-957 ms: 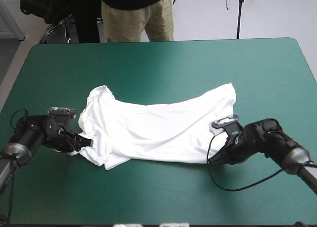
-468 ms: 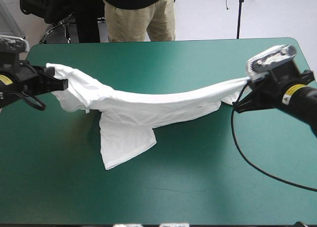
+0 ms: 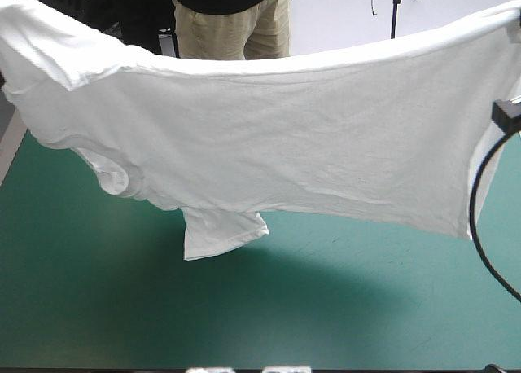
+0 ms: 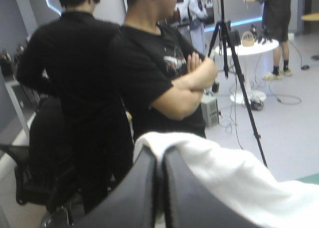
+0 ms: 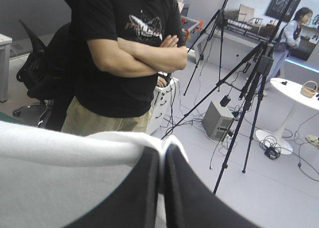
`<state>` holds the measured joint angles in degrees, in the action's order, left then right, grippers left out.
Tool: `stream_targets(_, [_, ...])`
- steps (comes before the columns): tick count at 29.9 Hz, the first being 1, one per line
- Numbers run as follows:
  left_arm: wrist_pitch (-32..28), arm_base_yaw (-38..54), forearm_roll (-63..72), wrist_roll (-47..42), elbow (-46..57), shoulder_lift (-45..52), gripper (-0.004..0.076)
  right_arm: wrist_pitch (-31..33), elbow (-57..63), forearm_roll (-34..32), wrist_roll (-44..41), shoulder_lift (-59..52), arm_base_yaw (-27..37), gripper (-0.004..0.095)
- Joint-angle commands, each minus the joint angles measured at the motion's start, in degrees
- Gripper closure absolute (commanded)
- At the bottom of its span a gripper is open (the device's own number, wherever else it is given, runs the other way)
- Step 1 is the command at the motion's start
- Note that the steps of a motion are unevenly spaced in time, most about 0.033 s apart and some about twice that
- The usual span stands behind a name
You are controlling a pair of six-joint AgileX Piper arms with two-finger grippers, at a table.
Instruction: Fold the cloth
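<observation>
The white T-shirt [image 3: 269,137] hangs lifted high above the table, stretched wide like a curtain between both arms. One sleeve [image 3: 221,230] dangles lowest, just over the teal-green cover. In the high view the left gripper is out of sight and the right one barely shows past the shirt's upper corners. The left wrist view shows my left gripper [image 4: 160,153] shut on the T-shirt [image 4: 239,183], whose cloth drapes away beside the black fingers. My right gripper [image 5: 163,151] is likewise shut on the T-shirt [image 5: 60,153], with the white edge folded over its fingertips.
The teal-green table cover [image 3: 326,308] lies below the hanging shirt, darkened by its shadow near the middle. The cloth hides the table's far half and far edge.
Both grippers rose from table level, each holding one end of the shirt. The shirt went from lying crumpled, to a sagging band, to a raised, spread sheet.
</observation>
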<state>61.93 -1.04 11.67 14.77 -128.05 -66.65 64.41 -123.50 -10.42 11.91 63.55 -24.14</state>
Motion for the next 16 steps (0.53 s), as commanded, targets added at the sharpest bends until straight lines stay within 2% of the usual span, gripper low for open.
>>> stream_targets(1, [-0.04,-0.11,0.03,0.03,-11.3,-2.18,0.0741,1.67,-8.36,-0.48,1.52,1.41,0.01,0.0921])
stream_targets(4, [2.87,-0.11,-0.7,-0.09,-15.6,-3.22,0.0741,6.36,-13.32,1.26,1.78,2.35,0.01,0.0921])
stream_targets(6, [4.38,-0.11,-2.19,-0.5,-15.72,-3.22,0.0741,7.14,-13.59,3.11,1.31,2.39,0.01,0.0921])
stream_targets(9, [11.63,-0.11,-6.68,-2.07,-15.31,-4.43,0.0741,7.14,-11.93,6.42,1.59,2.39,0.01,0.0921])
stream_targets(16, [12.05,-0.11,-6.41,-4.23,-1.06,-9.6,0.0741,7.14,2.33,4.42,-2.2,6.41,0.01,0.0921])
